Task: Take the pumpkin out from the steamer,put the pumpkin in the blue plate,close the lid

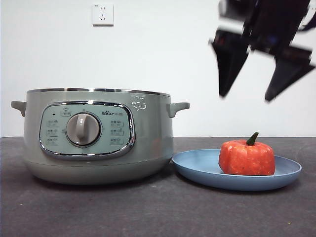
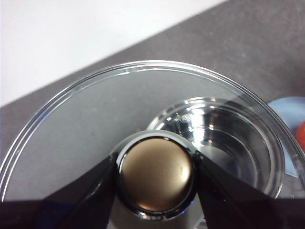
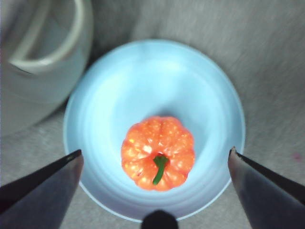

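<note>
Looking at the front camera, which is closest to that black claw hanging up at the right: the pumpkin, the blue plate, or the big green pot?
From the right gripper, open and hanging above:
1. The pumpkin, just below it, sitting on the plate.
2. The blue plate, under the pumpkin.
3. The steamer, off to the left, lid off.

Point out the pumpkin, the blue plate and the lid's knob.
pumpkin [image 1: 247, 159], front view, on its orange side.
blue plate [image 1: 197, 165], front view, on its bare left rim.
lid's knob [image 2: 156, 177], left wrist view, on its top.

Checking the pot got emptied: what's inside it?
Through the held lid, the pot shows only bare metal steps; its near part hides behind the knob. The pumpkin sits on the plate.
</note>
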